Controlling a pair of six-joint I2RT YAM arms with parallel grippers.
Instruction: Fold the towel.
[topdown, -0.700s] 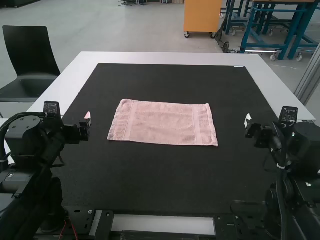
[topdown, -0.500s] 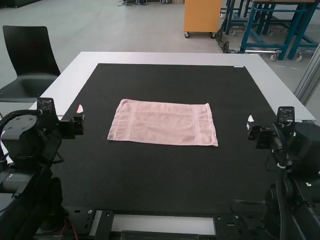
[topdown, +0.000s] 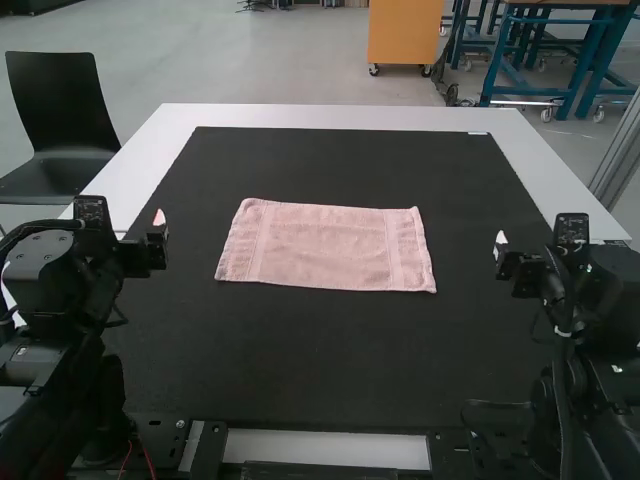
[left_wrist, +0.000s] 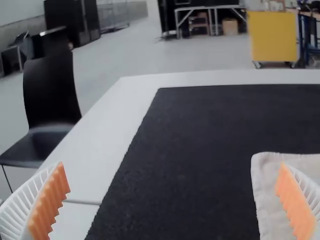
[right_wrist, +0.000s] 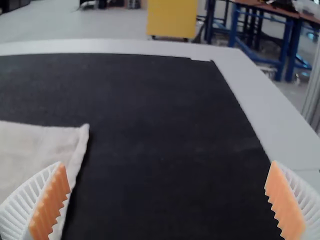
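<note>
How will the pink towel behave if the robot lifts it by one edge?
The towel will probably be floppy and sag below the hold, since it lies as a thin, flat cloth. It is likely light for its size, as it looks like one small terry piece. Its fuzzy, looped surface suggests it should not be very slippery between the ribbed orange pads.

No text or label can be read. No brand, number or sign is legible in any view.

Pink towel (topdown: 325, 246), spread on black mat (topdown: 330, 350)
</note>
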